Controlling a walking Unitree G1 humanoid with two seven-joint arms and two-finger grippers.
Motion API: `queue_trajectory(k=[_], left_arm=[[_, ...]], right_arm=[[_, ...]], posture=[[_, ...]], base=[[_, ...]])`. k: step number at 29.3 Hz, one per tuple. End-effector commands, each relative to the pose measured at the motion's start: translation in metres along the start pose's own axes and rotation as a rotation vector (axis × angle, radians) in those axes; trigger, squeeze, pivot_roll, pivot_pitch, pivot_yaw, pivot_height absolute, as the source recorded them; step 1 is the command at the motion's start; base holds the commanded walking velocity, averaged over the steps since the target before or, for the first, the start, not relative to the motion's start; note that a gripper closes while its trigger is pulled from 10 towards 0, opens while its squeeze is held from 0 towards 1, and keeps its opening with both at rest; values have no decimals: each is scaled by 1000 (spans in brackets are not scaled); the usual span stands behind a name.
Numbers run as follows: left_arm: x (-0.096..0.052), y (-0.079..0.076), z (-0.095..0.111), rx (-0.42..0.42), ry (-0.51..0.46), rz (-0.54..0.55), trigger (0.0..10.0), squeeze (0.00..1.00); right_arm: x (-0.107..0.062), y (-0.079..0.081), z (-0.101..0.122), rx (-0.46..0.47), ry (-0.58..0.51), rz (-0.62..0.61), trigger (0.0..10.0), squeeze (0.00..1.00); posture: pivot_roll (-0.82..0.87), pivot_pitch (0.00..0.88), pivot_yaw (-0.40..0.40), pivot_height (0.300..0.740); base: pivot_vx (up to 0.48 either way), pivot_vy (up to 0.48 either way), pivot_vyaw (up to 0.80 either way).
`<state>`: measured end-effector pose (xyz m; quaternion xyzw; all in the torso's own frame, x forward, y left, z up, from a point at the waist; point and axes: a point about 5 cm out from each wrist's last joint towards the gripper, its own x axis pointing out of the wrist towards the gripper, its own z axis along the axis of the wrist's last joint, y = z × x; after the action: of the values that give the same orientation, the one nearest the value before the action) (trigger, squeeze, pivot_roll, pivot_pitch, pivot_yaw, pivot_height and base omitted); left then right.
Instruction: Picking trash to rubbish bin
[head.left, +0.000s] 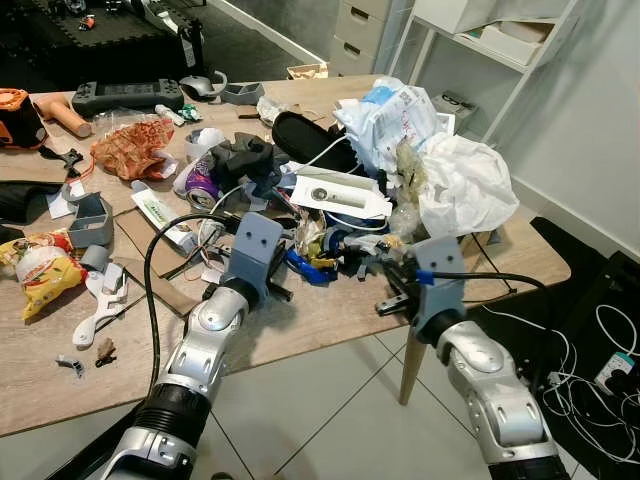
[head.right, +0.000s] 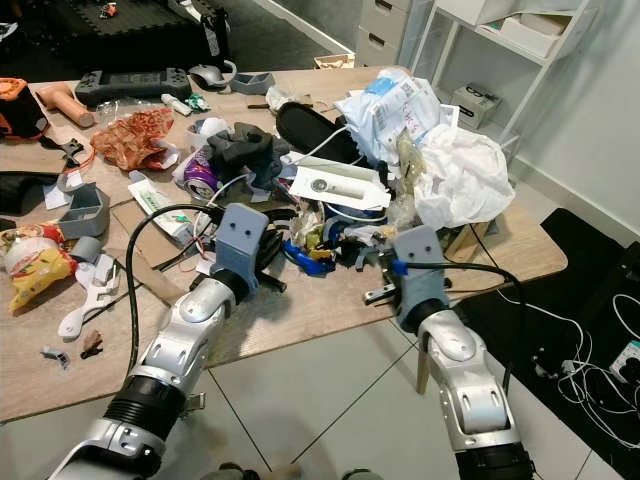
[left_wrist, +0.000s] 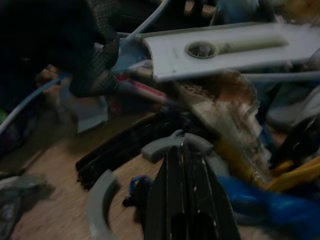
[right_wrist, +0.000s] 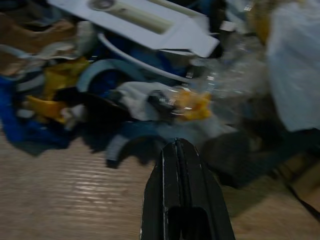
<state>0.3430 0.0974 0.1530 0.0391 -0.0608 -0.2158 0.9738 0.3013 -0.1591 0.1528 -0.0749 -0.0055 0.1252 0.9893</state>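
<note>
- Wooden table (head.left: 330, 320) carries the trash heap (head.left: 330, 235) at its middle, just beyond both grippers.
- Left gripper (left_wrist: 182, 150): fingers pressed together, empty, nearest the heap's near edge.
- Right gripper (right_wrist: 176, 145): fingers pressed together, empty, heap directly ahead.

Left eye view: I see a wooden worktop (head.left: 330, 320) heaped with trash. Both silver arms reach toward the pile, the left tool (head.left: 283, 292) and the right tool (head.left: 390, 302) low over the near edge. A white crumpled bag (head.left: 465, 185) sits on the right; a yellow snack packet (head.left: 42, 268) lies far left.
</note>
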Motion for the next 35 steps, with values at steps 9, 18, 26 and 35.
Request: queue_trajectory(k=[9, 18, 26, 35], left_arm=[[-11, -10, 34, -226, -259, -126, 0, 0], [-21, -26, 57, -471, -378, -324, 0, 0], [-24, -34, 52, -428, -319, -407, 0, 0], [-24, -35, 46, -398, -281, -379, 0, 0]], right_arm=[[-8, -18, -11, 36, 26, -122, 10000, 0], [-14, -6, -18, 49, 43, -99, 10000, 0], [-13, -3, -16, 84, 12, -86, 10000, 0], [-13, -4, -5, 141, -65, -109, 10000, 0]], posture=[[-41, 139, -80, 740], [-45, 132, -78, 740], [-44, 125, -82, 740], [-50, 118, -79, 740]], base=[[0, 0, 0], [0, 0, 0], [0, 0, 0], [0, 0, 0]])
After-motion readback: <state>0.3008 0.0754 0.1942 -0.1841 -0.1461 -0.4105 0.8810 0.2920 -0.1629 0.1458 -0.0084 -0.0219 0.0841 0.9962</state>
